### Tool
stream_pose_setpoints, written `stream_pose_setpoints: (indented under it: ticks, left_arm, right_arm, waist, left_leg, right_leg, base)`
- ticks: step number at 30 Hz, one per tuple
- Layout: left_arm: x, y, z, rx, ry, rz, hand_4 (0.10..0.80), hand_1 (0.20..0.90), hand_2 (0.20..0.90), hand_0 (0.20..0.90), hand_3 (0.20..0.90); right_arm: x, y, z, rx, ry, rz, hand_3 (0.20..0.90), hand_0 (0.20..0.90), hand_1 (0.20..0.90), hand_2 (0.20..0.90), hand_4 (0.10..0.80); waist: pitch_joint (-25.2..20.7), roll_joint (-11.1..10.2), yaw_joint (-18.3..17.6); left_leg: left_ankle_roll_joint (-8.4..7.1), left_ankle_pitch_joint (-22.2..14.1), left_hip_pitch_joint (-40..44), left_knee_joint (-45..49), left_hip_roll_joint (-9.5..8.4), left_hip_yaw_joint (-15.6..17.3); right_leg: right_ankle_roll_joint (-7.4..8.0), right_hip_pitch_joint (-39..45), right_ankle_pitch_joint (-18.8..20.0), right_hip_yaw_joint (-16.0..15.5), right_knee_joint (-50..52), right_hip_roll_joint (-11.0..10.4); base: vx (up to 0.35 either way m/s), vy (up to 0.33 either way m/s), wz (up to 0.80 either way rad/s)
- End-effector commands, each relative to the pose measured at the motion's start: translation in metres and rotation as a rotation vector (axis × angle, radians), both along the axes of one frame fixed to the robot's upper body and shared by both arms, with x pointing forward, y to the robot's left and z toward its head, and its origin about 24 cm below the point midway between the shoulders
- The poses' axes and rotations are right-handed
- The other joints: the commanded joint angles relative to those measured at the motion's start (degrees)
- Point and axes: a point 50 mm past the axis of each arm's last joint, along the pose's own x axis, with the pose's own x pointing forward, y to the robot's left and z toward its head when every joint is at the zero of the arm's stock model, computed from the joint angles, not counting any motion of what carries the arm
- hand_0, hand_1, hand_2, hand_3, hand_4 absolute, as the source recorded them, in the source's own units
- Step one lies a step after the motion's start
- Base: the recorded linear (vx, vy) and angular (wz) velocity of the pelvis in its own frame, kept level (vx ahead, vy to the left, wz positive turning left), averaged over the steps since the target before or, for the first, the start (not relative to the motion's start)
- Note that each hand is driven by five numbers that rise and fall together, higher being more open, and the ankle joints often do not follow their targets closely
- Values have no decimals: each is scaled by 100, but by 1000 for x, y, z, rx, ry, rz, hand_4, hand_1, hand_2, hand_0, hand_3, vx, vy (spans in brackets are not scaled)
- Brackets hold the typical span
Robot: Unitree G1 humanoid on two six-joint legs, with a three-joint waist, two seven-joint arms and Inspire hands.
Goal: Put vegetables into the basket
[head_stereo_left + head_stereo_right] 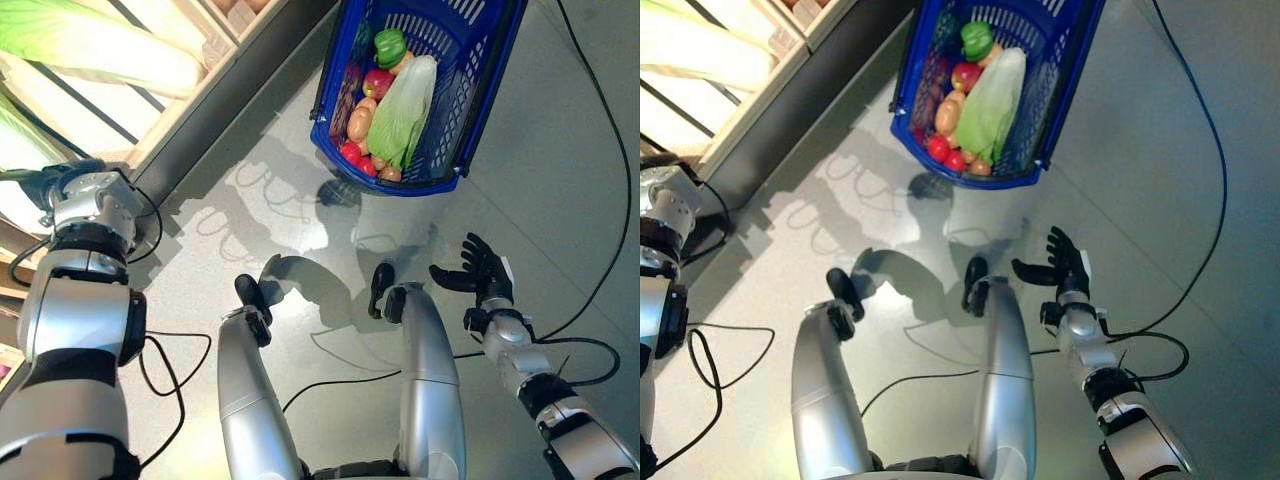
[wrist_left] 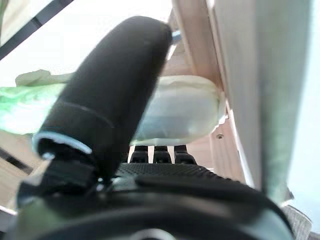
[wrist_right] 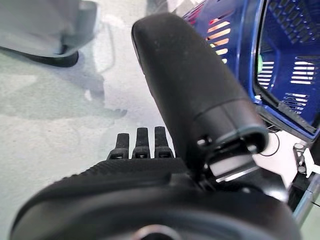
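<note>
A blue basket (image 1: 402,187) stands on the floor ahead, holding a pale green cabbage (image 1: 400,110), a green pepper (image 1: 389,45), potatoes (image 1: 360,120) and red tomatoes (image 1: 352,153). My right hand (image 1: 480,270) hovers open above the floor, short of the basket and to its right, and holds nothing; its wrist view shows the basket (image 3: 280,60) close by. My left hand (image 1: 40,185) reaches into the shelf at the far left. Its fingers (image 2: 155,152) are straight, just short of another cabbage (image 2: 180,112) lying on the shelf. A cabbage (image 1: 100,40) also shows on the shelf from above.
The wooden shelf unit (image 1: 200,90) with its dark base (image 1: 240,100) runs along the left side, next to the basket. Grey floor (image 1: 560,180) stretches to the right of the basket.
</note>
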Motion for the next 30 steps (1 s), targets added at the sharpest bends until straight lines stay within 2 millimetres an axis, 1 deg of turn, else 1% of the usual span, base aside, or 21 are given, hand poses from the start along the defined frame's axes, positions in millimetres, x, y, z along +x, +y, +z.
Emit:
stream_pose_setpoints:
  ticks: [1,2,3,4,6,7,10,13,16,20,22,26,27,28,29,30]
  left_arm:
    - [-15,20,-30,-75,23,-8,800,900,900,900,900]
    - [-14,20,-30,-81,4,-22,800,900,900,900,900]
    - [-12,19,-29,-75,-39,-54,474,411,411,411,411]
    - [-9,15,-31,-86,-39,-74,400,300,300,300,300]
    - [-8,13,-30,-83,-50,-79,400,300,300,300,300]
    - [-7,10,-27,-63,-85,-71,400,300,300,300,300]
    - [-6,11,-22,-58,-132,-90,400,300,300,300,300]
    - [-4,10,-17,-63,-163,-95,400,300,300,300,300]
    - [-6,14,-14,-50,-177,-95,400,300,300,300,300]
    - [-9,19,-16,-41,-195,-95,400,300,300,300,300]
    - [-13,24,-18,-26,-221,-94,400,300,300,300,300]
    - [-17,25,-21,-47,-316,-89,400,300,300,300,300]
    - [-17,24,-22,-54,-336,-89,400,300,300,300,300]
    - [-17,20,-26,-77,-395,-91,400,300,300,300,300]
    - [-18,20,-28,-78,-392,-90,400,300,300,300,300]
    - [-19,15,-38,-115,-454,-105,400,300,300,300,300]
  right_arm:
    - [-1,-13,19,34,-107,-80,900,900,900,900,800]
    - [-1,-14,19,34,-109,-80,900,900,900,900,800]
    - [0,-14,20,35,-116,-82,900,900,900,900,800]
    - [-1,-12,20,38,-121,-86,900,900,900,900,800]
    - [-1,-12,21,40,-122,-88,900,900,900,900,800]
    - [0,-12,23,41,-125,-93,900,900,900,900,800]
    - [0,-13,22,43,-126,-94,900,900,900,900,800]
    - [1,-14,23,41,-125,-92,900,900,900,900,800]
    - [0,-17,20,38,-117,-94,900,900,900,900,800]
    - [-4,-17,16,28,-110,-82,900,900,900,900,800]
    - [-8,-14,12,32,-105,-77,900,900,900,900,800]
    - [-15,-10,5,50,-102,-73,900,900,900,900,800]
    - [-16,-9,4,54,-97,-72,900,900,900,900,800]
    - [-19,-4,0,71,-93,-66,900,900,900,900,800]
    - [-19,-4,-1,69,-89,-66,900,900,900,900,800]
    - [-25,3,-7,91,-81,-59,900,900,900,900,800]
  waist:
    - [-24,-271,20]
    - [-24,-269,21]
    - [-24,-265,34]
    - [-24,-267,54]
    - [-24,-265,58]
    - [-24,-264,80]
    - [-24,-247,96]
    - [-24,-223,85]
    - [-24,-176,46]
    - [-24,-93,9]
    - [-24,-30,3]
    - [-24,59,24]
    - [-24,75,30]
    - [-26,101,53]
    - [-25,101,46]
    - [-147,122,81]
  left_leg:
    - [382,-1018,-68,722,-83,-1]
    - [380,-1013,-80,723,-84,-5]
    - [378,-1008,-109,722,-86,-15]
    - [372,-993,-135,723,-70,-23]
    - [371,-992,-152,743,-67,-30]
    - [371,-976,-156,732,-62,-34]
    - [367,-972,-88,712,-50,-29]
    - [348,-943,76,635,-28,4]
    - [307,-904,417,515,-11,68]
    - [276,-846,921,332,-8,201]
    - [282,-815,1383,184,-14,308]
    - [312,-797,2011,-19,-62,416]
    - [322,-787,2171,-78,-82,437]
    - [348,-764,2549,-203,-140,468]
    - [348,-758,2594,-232,-146,475]
    - [383,-755,3008,-424,-250,518]
  right_leg:
    - [135,199,210,-26,-398,-243]
    - [135,187,210,-24,-392,-240]
    - [146,164,204,-18,-375,-240]
    - [141,154,203,-30,-365,-244]
    - [144,145,210,-34,-363,-247]
    - [150,142,222,-45,-363,-254]
    - [145,220,203,-64,-377,-249]
    - [147,382,185,-68,-424,-240]
    - [135,693,157,-35,-498,-219]
    - [126,1143,160,1,-644,-239]
    - [116,1567,162,6,-766,-269]
    - [107,2168,161,8,-950,-309]
    - [100,2332,164,-7,-1007,-323]
    - [77,2716,171,-36,-1135,-342]
    - [79,2759,174,-41,-1158,-343]
    - [85,3180,185,-90,-1366,-374]
  base:
    - [0,0,0]
    - [-44,-7,-1]
    - [-53,-18,-1]
    - [-55,-26,-2]
    - [-34,-27,-1]
    - [-32,-33,2]
    - [-29,-35,2]
    - [-22,-20,1]
    - [-4,-4,1]
    - [4,-2,-1]
    - [41,-12,-3]
    - [22,-6,-2]
    - [63,-23,6]
    - [64,-16,8]
    - [135,-24,9]
    - [124,-22,6]
